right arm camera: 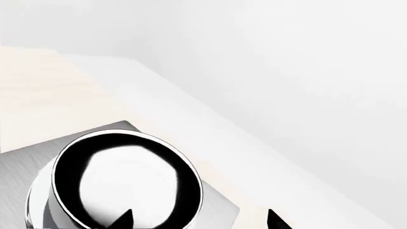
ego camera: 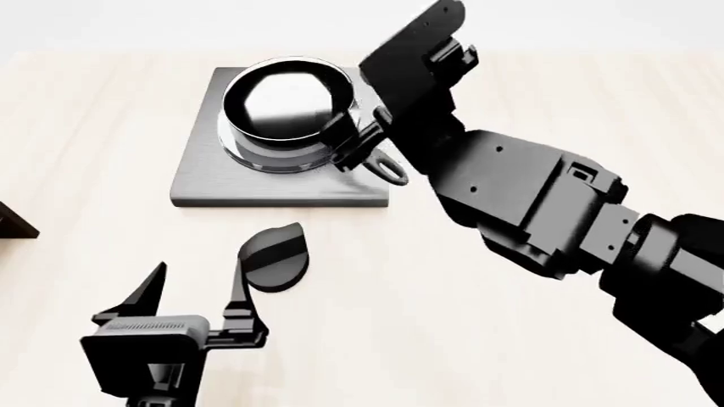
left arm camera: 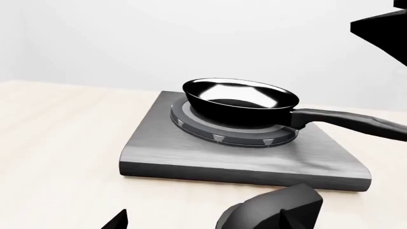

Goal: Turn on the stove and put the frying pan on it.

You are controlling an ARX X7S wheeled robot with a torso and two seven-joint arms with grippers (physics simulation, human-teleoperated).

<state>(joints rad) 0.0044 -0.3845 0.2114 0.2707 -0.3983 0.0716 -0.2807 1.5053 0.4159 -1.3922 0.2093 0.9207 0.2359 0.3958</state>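
The black frying pan (ego camera: 285, 102) sits on the round burner of the grey stove (ego camera: 220, 182). Its handle (ego camera: 391, 170) points toward me and to the right. It also shows in the left wrist view (left arm camera: 241, 100) on the stove (left arm camera: 190, 152). The black teardrop knob (ego camera: 275, 254) lies on the table in front of the stove. My left gripper (ego camera: 195, 292) is open and empty, and its right finger is next to the knob (left arm camera: 273, 210). My right gripper (ego camera: 359, 144) is open over the handle's base. In the right wrist view (right arm camera: 198, 220) its tips straddle the rim of the pan (right arm camera: 127, 186).
A dark brown shelf corner (ego camera: 12, 222) shows at the left edge. The light wooden table (ego camera: 543, 93) extends around the stove. My right forearm (ego camera: 531, 203) crosses the right side of the head view, and part of it shows in the left wrist view (left arm camera: 381, 28).
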